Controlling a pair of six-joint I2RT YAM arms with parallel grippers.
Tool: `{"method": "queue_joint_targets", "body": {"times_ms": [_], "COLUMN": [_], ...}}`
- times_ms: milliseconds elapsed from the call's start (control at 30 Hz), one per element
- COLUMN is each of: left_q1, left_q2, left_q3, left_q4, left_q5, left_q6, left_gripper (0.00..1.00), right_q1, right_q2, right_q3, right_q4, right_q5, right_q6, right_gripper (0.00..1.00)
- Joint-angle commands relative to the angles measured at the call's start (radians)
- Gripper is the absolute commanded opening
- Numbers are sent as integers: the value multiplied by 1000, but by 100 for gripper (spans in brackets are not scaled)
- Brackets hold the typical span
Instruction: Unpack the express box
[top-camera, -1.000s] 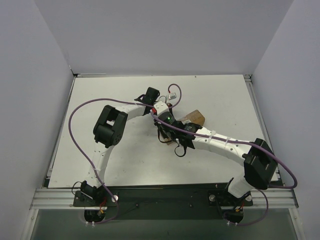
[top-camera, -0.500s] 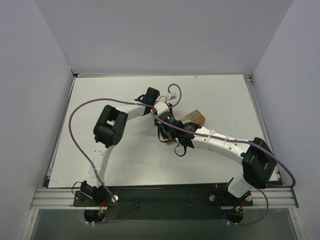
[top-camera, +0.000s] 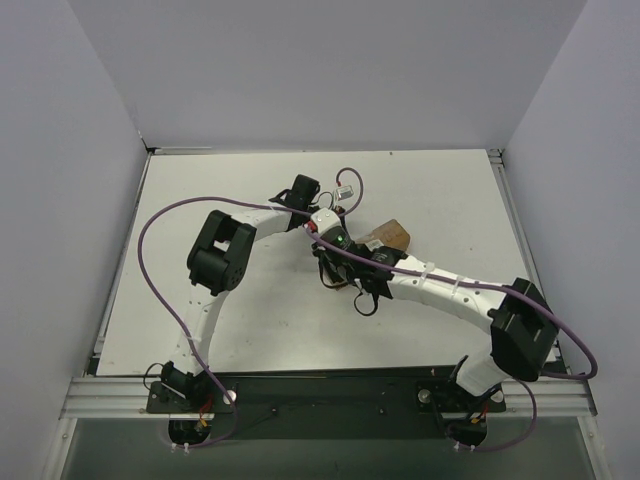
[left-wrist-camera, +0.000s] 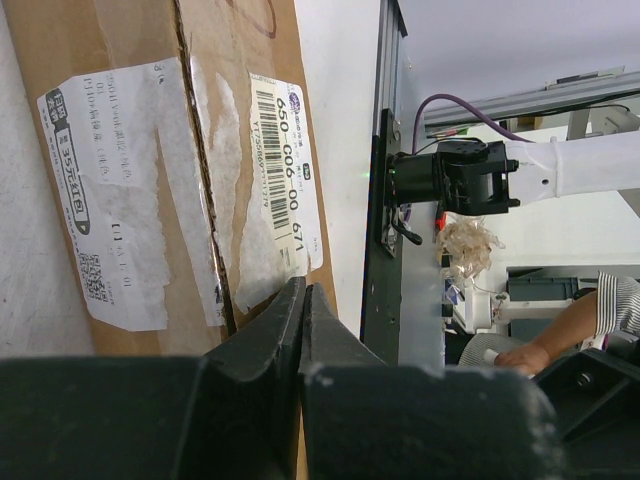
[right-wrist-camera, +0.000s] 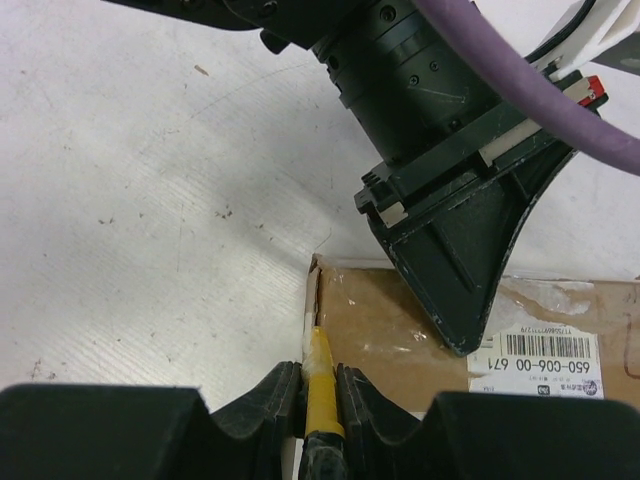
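Express box (right-wrist-camera: 385, 325): left jaws shut, touching top (label (right-wrist-camera: 560, 362) torn); right jaws gripping knife (right-wrist-camera: 319, 380).

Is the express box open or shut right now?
Shut: on the express box, both top flaps lie flat, meeting along the seam.

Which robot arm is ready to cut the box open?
Right, probably: the right gripper holds the slim yellow knife, tip at the brown cardboard box edge; the left gripper is shut and empty.

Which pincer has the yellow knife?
The right pincer: shut on the yellow knife, its tip at the edge of the express box. The left pincer is shut on nothing.
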Motion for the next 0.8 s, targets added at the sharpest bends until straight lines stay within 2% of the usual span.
{"method": "queue_joint_targets", "body": {"times_ms": [0,567,767], "left_q1": [-9,-13,-16], "left_q2": [50,47,35], "left_q3": [-19,-9,-7], "left_q4": [19,-14,-29], "left_q5": [-107,-126,-119], "left_q6": [50,84,107], "left_gripper": [4,4,4], "right_q1": [8,11,5], "right_q2": [-70,-157,-192], "right_q3": [-13,-85,-29], "right_q4": [-90,-158,-57], "right_q5": [-3,-43,0], "right_q6": [0,-26,-159], "right_gripper": [0,0,0]}}
